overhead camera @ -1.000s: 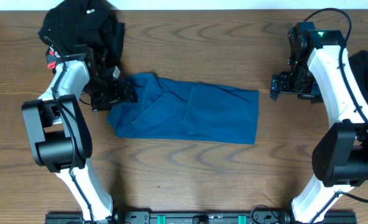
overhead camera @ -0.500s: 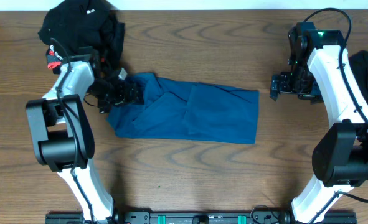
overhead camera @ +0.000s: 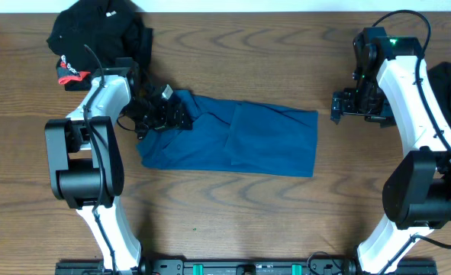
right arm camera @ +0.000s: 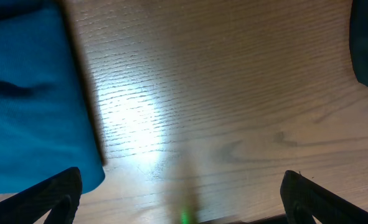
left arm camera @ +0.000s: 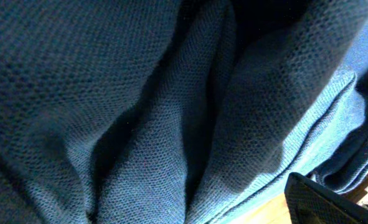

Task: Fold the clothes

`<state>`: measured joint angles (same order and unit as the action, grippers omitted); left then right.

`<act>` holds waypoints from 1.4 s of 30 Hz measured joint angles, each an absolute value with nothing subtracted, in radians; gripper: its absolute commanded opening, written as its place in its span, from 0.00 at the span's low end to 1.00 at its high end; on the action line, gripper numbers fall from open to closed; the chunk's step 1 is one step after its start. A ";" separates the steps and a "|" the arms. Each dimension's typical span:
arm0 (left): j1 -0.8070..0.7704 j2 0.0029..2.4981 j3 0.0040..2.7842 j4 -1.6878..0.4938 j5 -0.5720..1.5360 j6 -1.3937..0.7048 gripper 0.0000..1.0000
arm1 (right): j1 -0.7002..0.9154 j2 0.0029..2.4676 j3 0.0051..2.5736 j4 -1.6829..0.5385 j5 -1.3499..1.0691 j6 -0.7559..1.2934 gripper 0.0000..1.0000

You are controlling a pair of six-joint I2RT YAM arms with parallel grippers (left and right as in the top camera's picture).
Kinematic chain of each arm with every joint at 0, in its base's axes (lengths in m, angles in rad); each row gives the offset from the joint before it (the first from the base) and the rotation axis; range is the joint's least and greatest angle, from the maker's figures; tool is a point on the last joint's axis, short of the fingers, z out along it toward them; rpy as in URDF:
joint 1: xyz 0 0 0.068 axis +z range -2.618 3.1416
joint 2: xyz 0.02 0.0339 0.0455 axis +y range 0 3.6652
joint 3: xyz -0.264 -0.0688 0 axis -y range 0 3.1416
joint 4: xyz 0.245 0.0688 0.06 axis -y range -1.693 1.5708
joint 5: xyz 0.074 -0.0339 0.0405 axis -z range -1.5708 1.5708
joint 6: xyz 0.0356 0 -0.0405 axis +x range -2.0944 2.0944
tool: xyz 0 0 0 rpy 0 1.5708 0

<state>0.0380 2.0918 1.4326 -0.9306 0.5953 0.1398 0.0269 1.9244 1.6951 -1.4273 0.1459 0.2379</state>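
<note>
- I see my left arm reaching low, its end effector [overhead camera: 170,116] spread wide on the bunched left end of the teal shirt [overhead camera: 248,141].
- Right end effector [overhead camera: 337,107] is wide and empty over the table [overhead camera: 233,218], just beside the shirt's right edge.

I see a wood-grain counter [overhead camera: 233,214] with three garments on it. A teal shirt [overhead camera: 248,141] lies in the middle as a long band running left to right, its left end bunched and creased. A black garment [overhead camera: 95,30] with red-and-white trim sits heaped at the far left corner, near that bunched end. A dark garment [overhead camera: 450,84] lies at the right edge, well apart from the shirt
</note>
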 measured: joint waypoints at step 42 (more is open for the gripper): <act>0.021 1.973 1.457 -0.989 0.224 0.025 0.06 | 0.039 1.924 1.699 -1.424 0.145 0.238 0.99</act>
<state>0.0212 1.9728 1.4574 -0.9894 0.2241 0.0250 0.0387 1.9244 1.6989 -1.4239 0.1452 0.2379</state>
